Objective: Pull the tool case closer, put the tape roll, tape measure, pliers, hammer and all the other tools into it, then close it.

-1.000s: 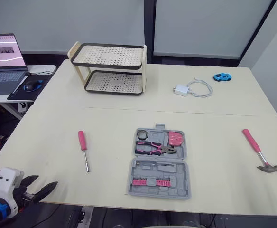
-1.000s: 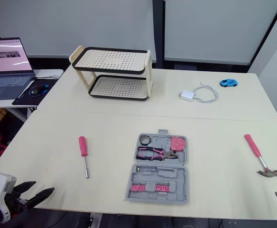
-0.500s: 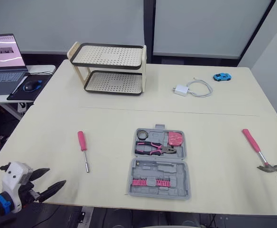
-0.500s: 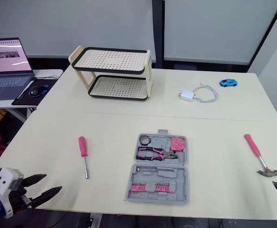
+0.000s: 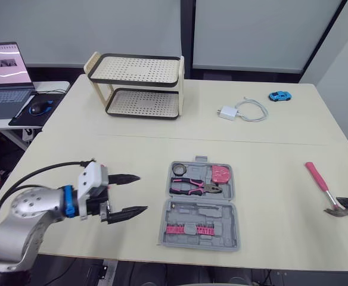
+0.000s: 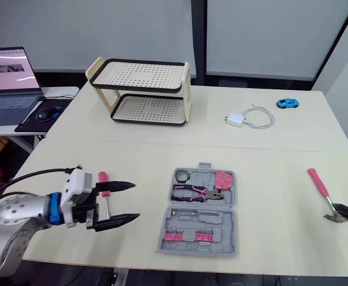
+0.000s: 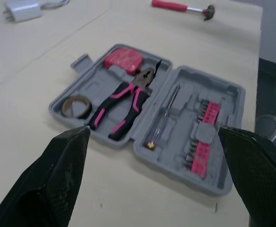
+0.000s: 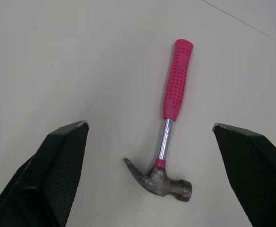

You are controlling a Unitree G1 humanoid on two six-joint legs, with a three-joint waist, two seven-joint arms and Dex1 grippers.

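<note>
Right wrist view: my right gripper [image 8: 150, 125], wide open, faces the hammer [image 8: 167, 126], head nearest, handle pointing away; left gripper [image 5: 142, 192], also wide, faces the case [image 5: 226, 215]

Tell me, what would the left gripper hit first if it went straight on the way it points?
Probably the open case: the left gripper points at its side, with bare table between them. Its height above the table is hard to judge.

Silver-grey left arm [image 5: 28, 210], blue ring [image 5: 69, 201], white wrist block [image 5: 94, 179], black cable [image 5: 37, 171]; left claw [image 5: 142, 192]: 2 black fingers [image 5: 125, 178]
</note>
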